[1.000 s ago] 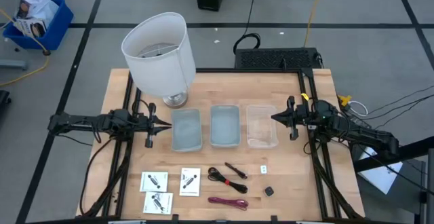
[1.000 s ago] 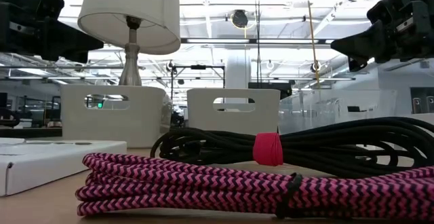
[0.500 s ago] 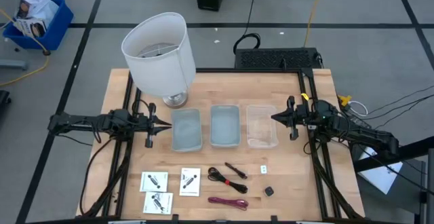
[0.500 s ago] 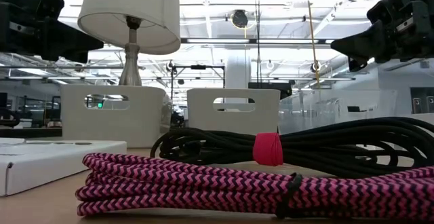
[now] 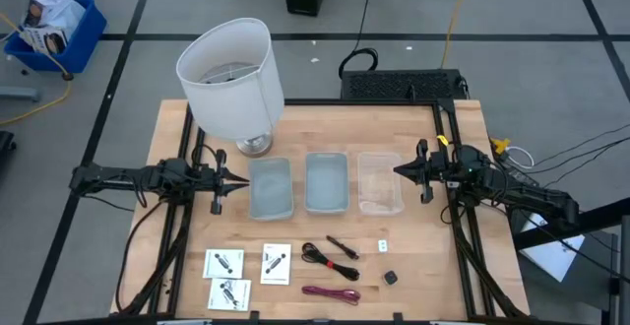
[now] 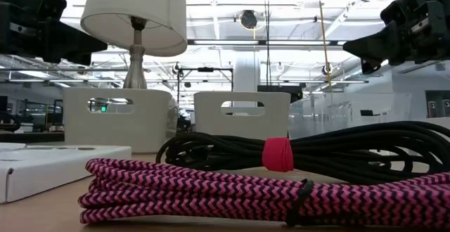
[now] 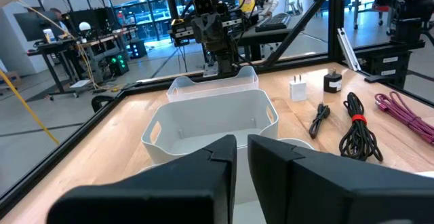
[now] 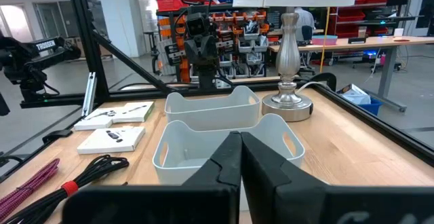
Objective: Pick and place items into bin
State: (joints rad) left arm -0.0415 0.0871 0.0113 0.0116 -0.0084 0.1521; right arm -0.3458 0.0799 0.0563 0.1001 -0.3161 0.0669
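Both grippers (image 5: 241, 180) (image 5: 397, 170) hover empty beside the bins (image 5: 326, 183)

Three bins (image 5: 326, 182), items (image 5: 330, 253) perhaps untouched

Overhead, table-level, two facing wrist views

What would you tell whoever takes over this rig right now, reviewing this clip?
Left tool: fingers narrowly apart, empty, hovering left of the grey-blue plastic bins.
Right tool: shut, empty, hovering right of the clear plastic bin.
Bins: left grey-blue bin, middle grey-blue bin and the clear one look empty.
Items, all on the wooden table's near part: three white square packets, black coiled cable, small black cable, magenta coiled cable, tiny black cube, tiny white tag.
Done: nothing binned.
Left: everything. The white lampshade stays.
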